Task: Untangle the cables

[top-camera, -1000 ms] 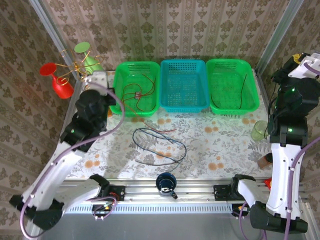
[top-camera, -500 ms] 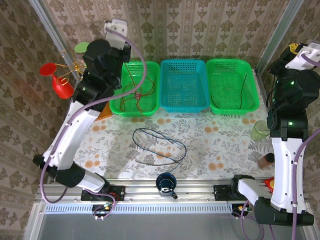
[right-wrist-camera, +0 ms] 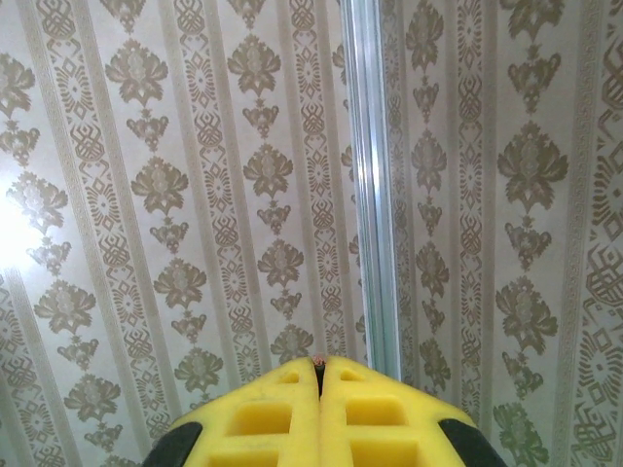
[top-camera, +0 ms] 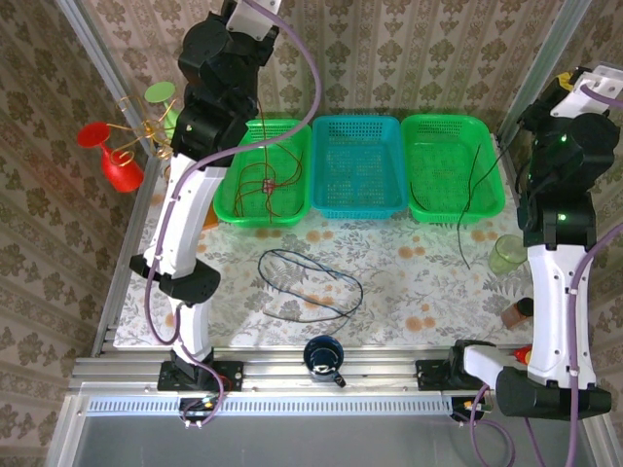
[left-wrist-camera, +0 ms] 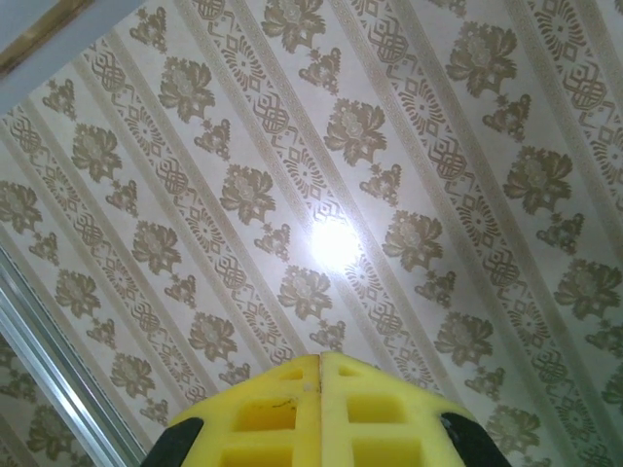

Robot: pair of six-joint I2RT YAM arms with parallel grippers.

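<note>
Either side of turquoise plastic basket (top-camera: 358, 165), left fingers (left-wrist-camera: 263, 413) are pinching thin red cable (top-camera: 265, 185) higher; right fingers (right-wrist-camera: 268, 413) are hoisting thin black cable (top-camera: 465, 199) clear.

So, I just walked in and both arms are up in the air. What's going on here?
It's an untangling job. The left gripper, raised high and shut, holds a red cable hanging down into the left green basket. The right gripper, also raised and shut, holds a black cable that hangs free in front of the right green basket. A dark cable loop lies on the table, untouched.
</note>
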